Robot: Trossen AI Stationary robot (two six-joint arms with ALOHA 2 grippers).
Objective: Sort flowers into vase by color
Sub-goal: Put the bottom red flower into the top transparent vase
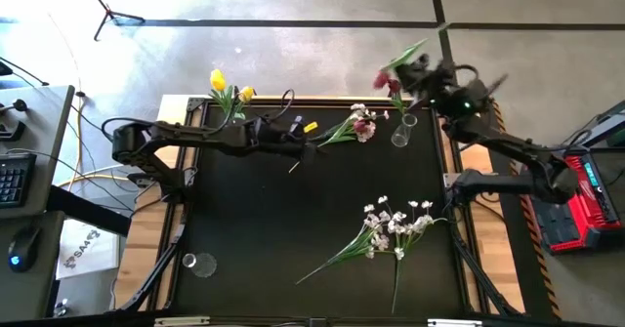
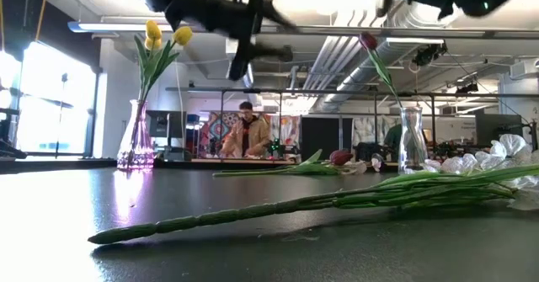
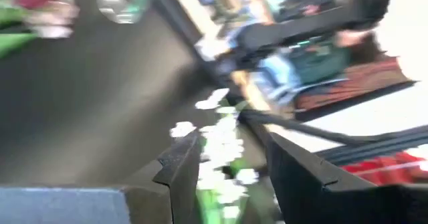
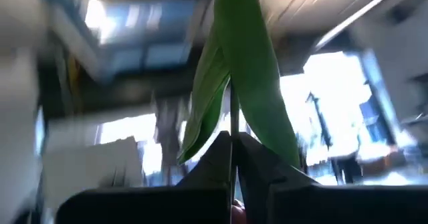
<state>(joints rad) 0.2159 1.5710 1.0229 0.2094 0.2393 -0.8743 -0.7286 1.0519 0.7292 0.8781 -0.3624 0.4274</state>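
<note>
Clamping our right gripper [image 4: 231, 144] on a dark red tulip [image 1: 387, 79] by its stem, upside down, we hover just left of the clear vase [image 1: 401, 132] at the table's far right; our left gripper [image 1: 311, 143] waits mid-table, fingers apart.

tulips [image 1: 227, 85] in vase, table's left rear | spray [image 1: 391, 224] lying right front | glass [image 1: 199, 264] left front

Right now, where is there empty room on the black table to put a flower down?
The widest bare patch of the black table lies between the left arm, the white blossom sprays and the small glass in the corner. It is crowded along the far edge: yellow tulips in a vase, loose flowers, a clear vase and the right gripper holding a red tulip.
</note>
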